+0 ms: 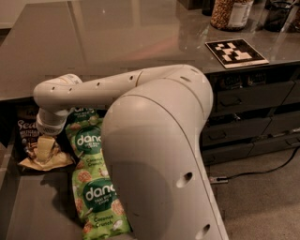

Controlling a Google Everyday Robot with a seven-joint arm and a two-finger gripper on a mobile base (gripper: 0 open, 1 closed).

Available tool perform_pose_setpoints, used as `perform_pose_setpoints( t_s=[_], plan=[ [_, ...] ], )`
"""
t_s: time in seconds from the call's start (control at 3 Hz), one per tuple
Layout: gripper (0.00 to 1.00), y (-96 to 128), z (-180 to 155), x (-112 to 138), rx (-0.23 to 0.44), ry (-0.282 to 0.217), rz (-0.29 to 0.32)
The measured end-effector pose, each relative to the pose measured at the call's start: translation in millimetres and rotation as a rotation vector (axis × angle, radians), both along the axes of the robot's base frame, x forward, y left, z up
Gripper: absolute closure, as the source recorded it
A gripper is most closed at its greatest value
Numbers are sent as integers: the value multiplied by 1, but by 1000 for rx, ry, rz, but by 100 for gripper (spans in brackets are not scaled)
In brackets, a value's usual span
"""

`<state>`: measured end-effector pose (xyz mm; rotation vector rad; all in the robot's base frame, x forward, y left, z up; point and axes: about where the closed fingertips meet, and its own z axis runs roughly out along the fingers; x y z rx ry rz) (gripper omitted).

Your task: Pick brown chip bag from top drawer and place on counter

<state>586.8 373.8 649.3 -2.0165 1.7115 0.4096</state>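
The brown chip bag [23,136] lies at the back left of the open top drawer [28,206], its white "Sea" lettering showing and its cream bottom edge spread out below. My gripper [45,147] reaches down from the wrist [54,119] right onto this bag, at its right side. My white arm stretches across the front edge of the counter [117,42], and its big link hides the drawer's right part.
Three green "dang" bags [86,140] [98,201] lie in the drawer next to the brown bag. A black-and-white marker tile [236,52] and a jar [229,14] stand on the counter at the far right. Narrow dark drawers [248,98] and a floor cable [253,171] are on the right.
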Motion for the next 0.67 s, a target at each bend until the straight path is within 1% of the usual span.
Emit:
perform_pose_setpoints(
  t_s=[0.67],
  plan=[
    [0, 32, -43, -17, 16, 64, -22]
  ],
)
